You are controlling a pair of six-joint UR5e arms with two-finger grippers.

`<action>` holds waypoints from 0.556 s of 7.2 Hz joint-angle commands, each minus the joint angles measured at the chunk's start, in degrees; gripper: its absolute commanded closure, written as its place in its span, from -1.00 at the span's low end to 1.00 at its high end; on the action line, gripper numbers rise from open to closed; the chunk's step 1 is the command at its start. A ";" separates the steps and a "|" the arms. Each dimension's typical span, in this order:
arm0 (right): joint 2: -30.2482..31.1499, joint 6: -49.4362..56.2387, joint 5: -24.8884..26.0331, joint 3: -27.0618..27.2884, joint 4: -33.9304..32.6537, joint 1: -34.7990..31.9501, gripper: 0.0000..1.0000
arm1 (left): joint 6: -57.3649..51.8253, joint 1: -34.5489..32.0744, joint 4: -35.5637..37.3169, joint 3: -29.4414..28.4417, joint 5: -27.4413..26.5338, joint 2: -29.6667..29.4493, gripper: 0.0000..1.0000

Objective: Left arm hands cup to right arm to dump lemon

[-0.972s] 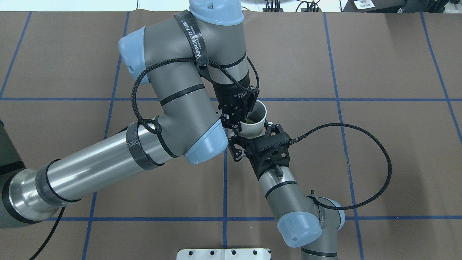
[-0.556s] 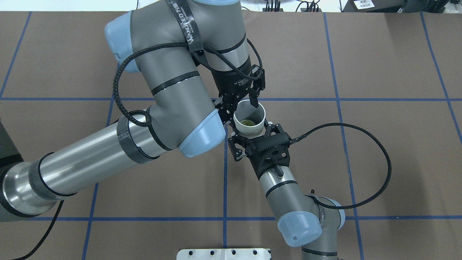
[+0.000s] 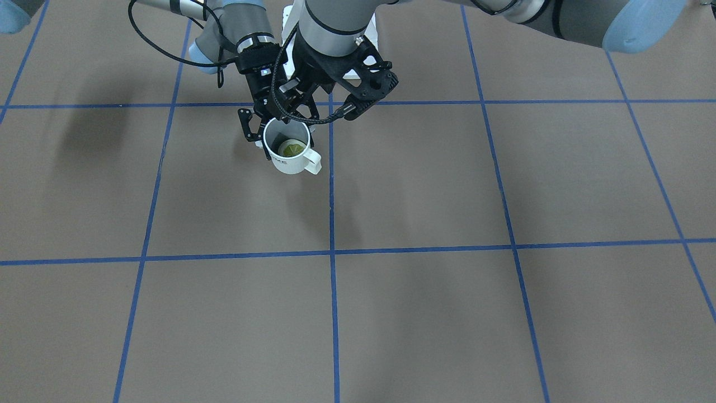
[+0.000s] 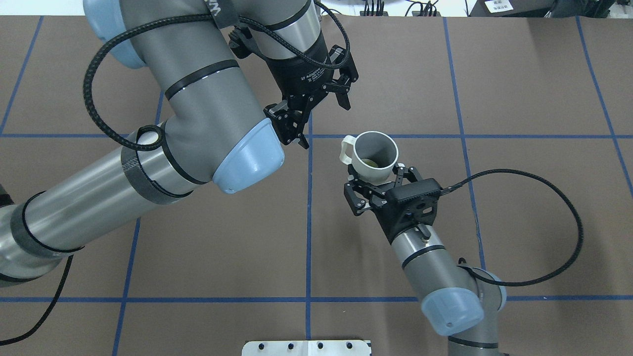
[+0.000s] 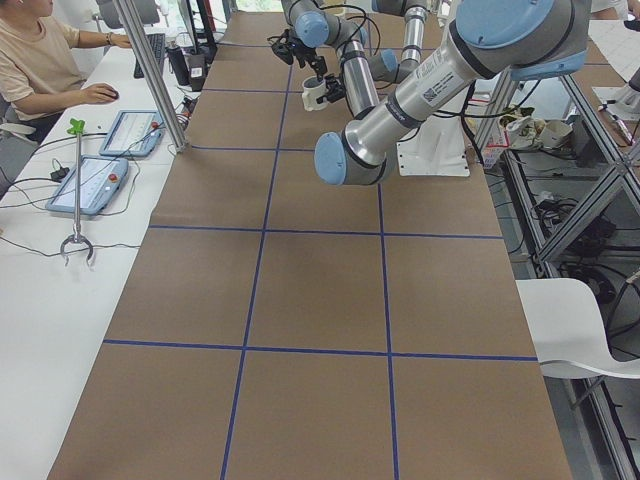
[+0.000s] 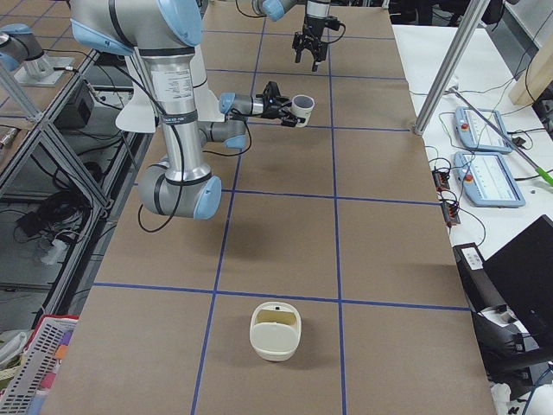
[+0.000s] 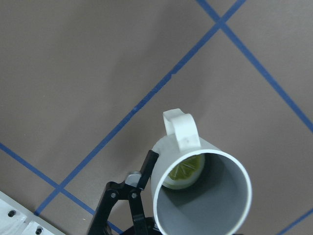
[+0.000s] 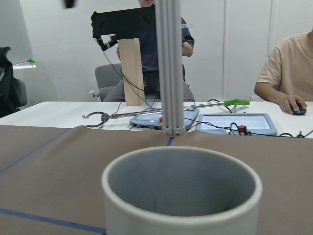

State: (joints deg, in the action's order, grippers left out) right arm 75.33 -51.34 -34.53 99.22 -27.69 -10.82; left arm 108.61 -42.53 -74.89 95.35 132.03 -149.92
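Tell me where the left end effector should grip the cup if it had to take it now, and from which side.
Probably the far rim wall of the cup, coming down from above, one finger inside. It is upright, mouth open; the right end effector clamps its near lower body, and the handle juts toward the robot's left. The left end effector is open.

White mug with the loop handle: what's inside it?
A small yellow-green lemon slice lies on the white mug's greyish bottom. Nothing else shows inside. Whatever might lie beneath the slice is covered, and the right wrist view sees only the rim, not the bottom.
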 commanded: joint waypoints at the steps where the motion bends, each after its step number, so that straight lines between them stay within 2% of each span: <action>1: 10.85 -3.41 -0.01 0.63 10.34 -4.19 1.00 | -0.07 -0.71 0.01 0.19 -0.02 0.68 -1.00; 3: 20.76 -12.24 -2.01 0.89 11.68 -11.63 1.00 | -0.07 -0.80 0.62 0.19 -0.02 0.68 -1.00; 4: 24.73 -12.38 -9.68 0.63 17.61 -17.59 1.00 | 0.02 -0.71 0.80 0.19 -0.10 0.68 -1.00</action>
State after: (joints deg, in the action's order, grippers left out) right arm 94.26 -61.44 -37.61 99.94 -15.29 -21.77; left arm 108.56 -43.25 -74.43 95.54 131.99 -149.27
